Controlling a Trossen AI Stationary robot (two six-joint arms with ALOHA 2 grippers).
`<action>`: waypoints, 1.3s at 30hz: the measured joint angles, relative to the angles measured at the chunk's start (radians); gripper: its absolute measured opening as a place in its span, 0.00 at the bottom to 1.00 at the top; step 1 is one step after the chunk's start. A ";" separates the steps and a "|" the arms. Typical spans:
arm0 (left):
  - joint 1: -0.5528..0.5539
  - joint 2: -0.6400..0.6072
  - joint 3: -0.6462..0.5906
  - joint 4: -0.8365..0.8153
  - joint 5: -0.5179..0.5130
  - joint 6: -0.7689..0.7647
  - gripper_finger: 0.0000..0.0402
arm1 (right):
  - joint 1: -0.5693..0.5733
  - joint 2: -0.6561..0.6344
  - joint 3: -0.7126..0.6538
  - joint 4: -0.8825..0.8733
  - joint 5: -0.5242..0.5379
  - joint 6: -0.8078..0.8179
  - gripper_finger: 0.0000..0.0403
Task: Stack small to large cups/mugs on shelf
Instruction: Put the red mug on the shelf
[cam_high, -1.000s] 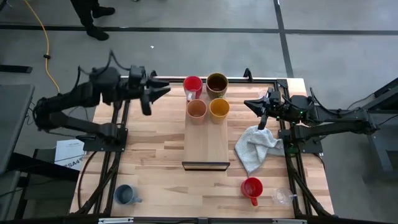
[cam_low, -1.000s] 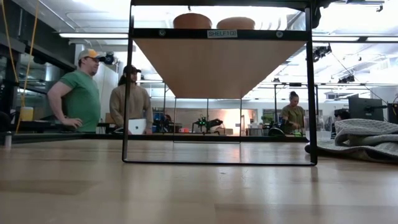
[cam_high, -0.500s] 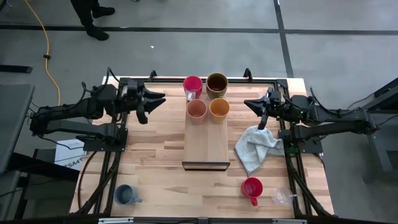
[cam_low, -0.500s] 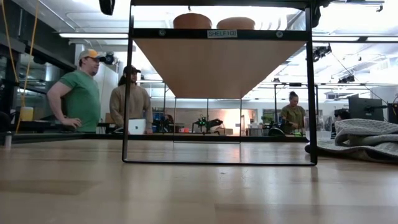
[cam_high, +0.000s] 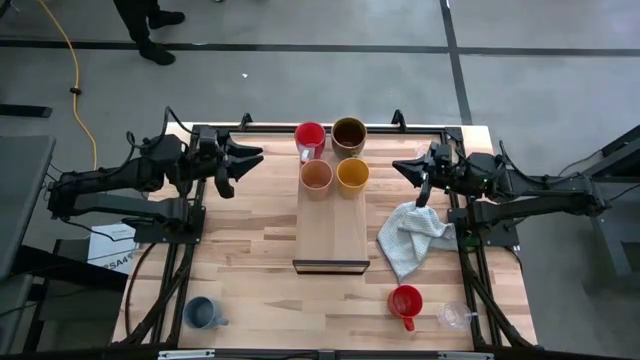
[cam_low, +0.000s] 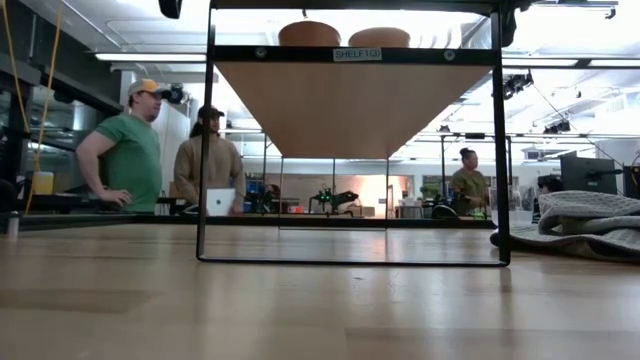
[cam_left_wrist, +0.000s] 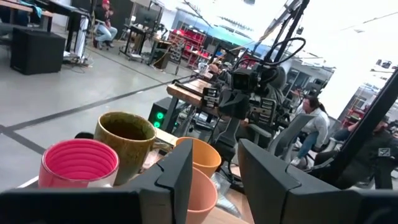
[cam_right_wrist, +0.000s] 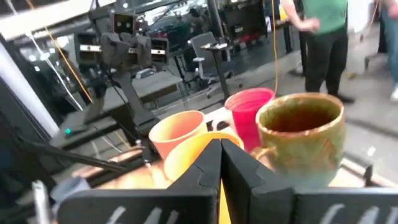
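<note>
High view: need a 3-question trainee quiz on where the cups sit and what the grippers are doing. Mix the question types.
1. True or false: four cups stand at the far end of the shelf.
2. Which cup stands beside the clear glass cup near the table's front edge? A) blue cup B) orange cup C) red mug
3. Fill in: the right gripper hangs above the table just past the pale ____.

Key
1. True: the red cup, olive-brown mug and two orange cups.
2. C: the red mug; the blue cup is at the opposite front corner.
3. cloth. The left gripper is open, holding nothing.
</note>
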 joint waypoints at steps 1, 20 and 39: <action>0.000 0.000 0.000 0.000 0.000 0.000 0.29 | 0.000 0.000 0.006 -0.013 -0.003 0.035 0.00; 0.000 0.000 0.000 -0.003 -0.004 0.000 0.29 | 0.226 0.330 0.313 -0.957 -0.476 0.701 0.51; 0.000 0.000 0.000 -0.003 -0.004 -0.001 0.29 | 0.615 0.659 0.311 -0.834 -0.569 0.972 0.55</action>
